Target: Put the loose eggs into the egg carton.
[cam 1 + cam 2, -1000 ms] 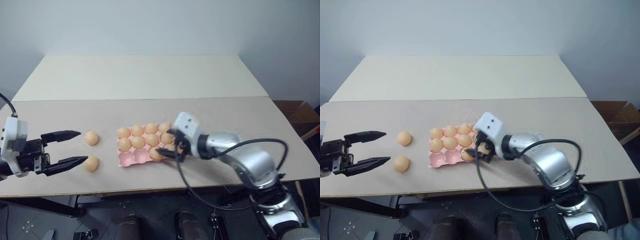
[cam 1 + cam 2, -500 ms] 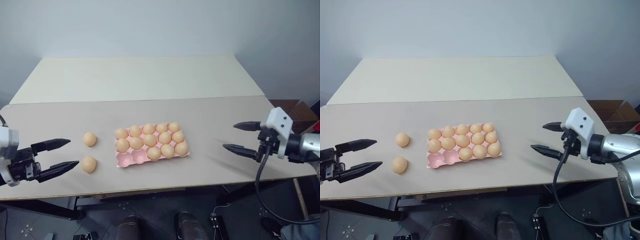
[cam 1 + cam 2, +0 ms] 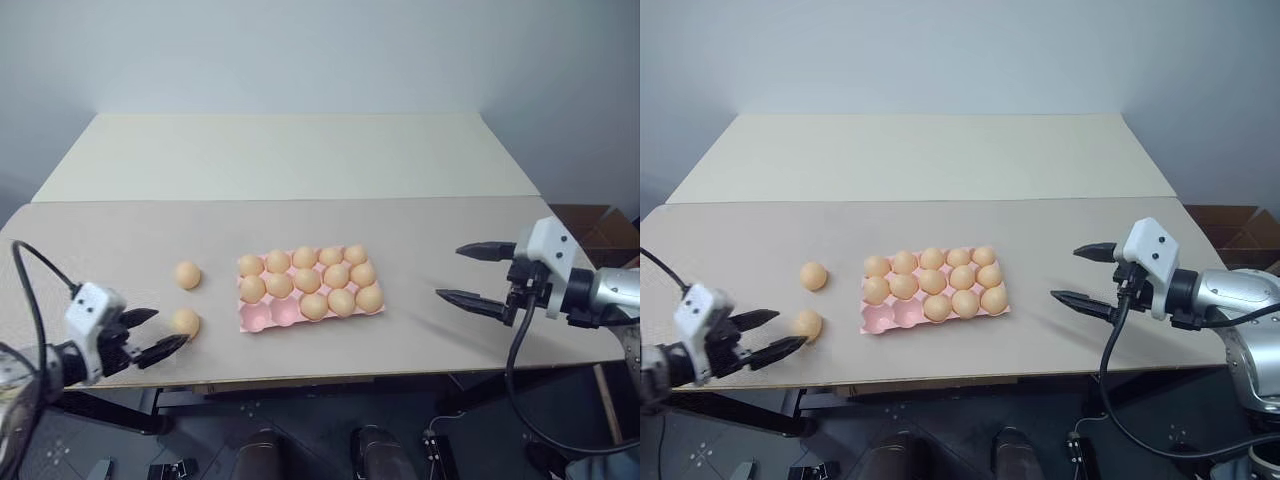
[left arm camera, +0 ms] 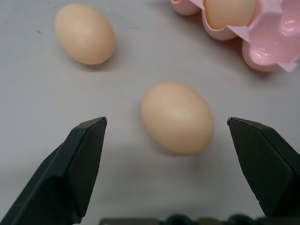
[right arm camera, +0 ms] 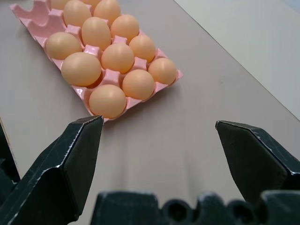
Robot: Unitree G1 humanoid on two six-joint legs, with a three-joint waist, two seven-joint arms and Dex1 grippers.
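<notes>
Near loose egg (image 4: 177, 117) lies on the desk (image 3: 450, 230) left of the egg carton (image 3: 262, 317), between the spread left pincer (image 3: 158, 333) tips, untouched; likely light, smooth, brittle, prone to roll: pinch gently across its widest middle; right pincer (image 3: 472, 273) spread, empty.

You're looking at two loose eggs (image 3: 187, 275) lying left of one egg carton (image 3: 262, 319), thirteen eggs sitting in it, two cups standing empty.

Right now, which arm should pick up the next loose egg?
Left. Its open gripper already brackets the near loose egg, which lies between its fingers in the left wrist view. The right gripper hangs open beyond the egg carton's far end.
</notes>
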